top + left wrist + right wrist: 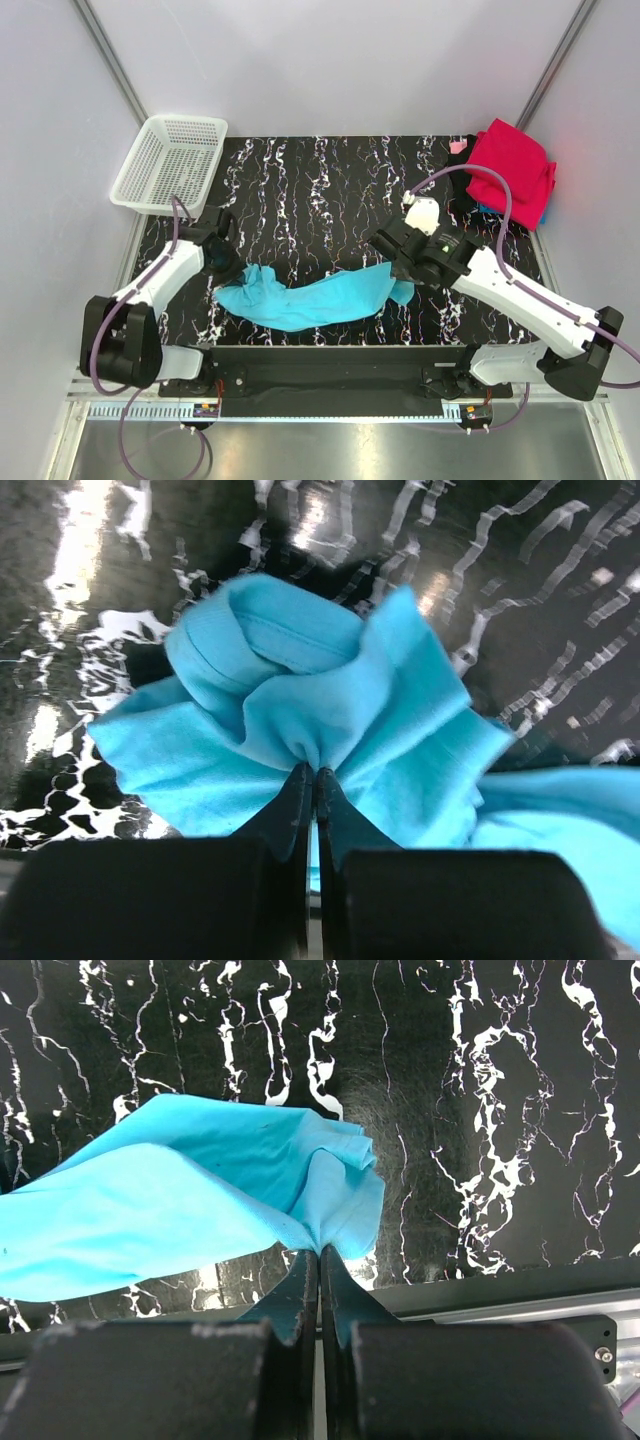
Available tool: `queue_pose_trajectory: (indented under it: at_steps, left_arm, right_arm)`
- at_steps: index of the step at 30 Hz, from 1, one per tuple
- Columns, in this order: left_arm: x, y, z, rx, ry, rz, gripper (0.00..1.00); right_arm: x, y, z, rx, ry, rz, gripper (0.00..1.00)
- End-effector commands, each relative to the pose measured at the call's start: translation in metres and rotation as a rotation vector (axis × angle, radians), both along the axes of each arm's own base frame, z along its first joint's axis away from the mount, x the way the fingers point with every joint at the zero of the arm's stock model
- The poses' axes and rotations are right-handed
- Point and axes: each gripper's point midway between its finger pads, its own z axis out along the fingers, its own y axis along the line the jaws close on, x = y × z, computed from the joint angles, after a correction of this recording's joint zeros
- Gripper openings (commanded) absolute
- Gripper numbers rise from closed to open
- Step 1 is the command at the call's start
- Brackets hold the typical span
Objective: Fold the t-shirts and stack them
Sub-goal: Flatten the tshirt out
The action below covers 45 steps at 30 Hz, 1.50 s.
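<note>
A turquoise t-shirt (310,300) lies bunched in a long, loose band across the near part of the black marbled worktop (310,190), running left to right just in front of the arm bases. It is held at both ends.

The left gripper (313,775) has its jaws pressed together on a gathered fold of the cloth. In the left wrist view the fabric puffs out in rolled folds just beyond the fingertips, and a hemmed edge curls over on the far side.

The right gripper (320,1255) is likewise closed tight, pinching a thin edge of the same shirt at its right end. From there the cloth spreads away to the left, raised well above the worktop near the pinch.

At the far right corner sits a pile of other shirts, a crimson red t-shirt (515,165) uppermost, with bits of pink and blue cloth showing at its edges.

A white mesh basket (170,160) stands at the far left corner.
</note>
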Motion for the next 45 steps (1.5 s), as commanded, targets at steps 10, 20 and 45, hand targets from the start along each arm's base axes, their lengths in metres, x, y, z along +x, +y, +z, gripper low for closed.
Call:
queue_pose_trajectory:
  at_steps: [10, 20, 45]
  left_arm:
    - [-0.011, -0.118, 0.077, -0.133, -0.247, -0.540, 0.00]
    - [-0.074, -0.123, 0.057, -0.065, -0.155, -0.563, 0.11]
    - [-0.040, -0.145, 0.060, 0.059, -0.179, -0.620, 0.72]
  right_arm:
    - [0.009, 0.014, -0.002, 0.004, -0.001, 0.000, 0.00]
    - [0.013, 0.015, 0.009, 0.002, -0.030, 0.006, 0.00]
    - [0.013, 0.013, -0.004, -0.015, -0.009, -0.020, 0.00]
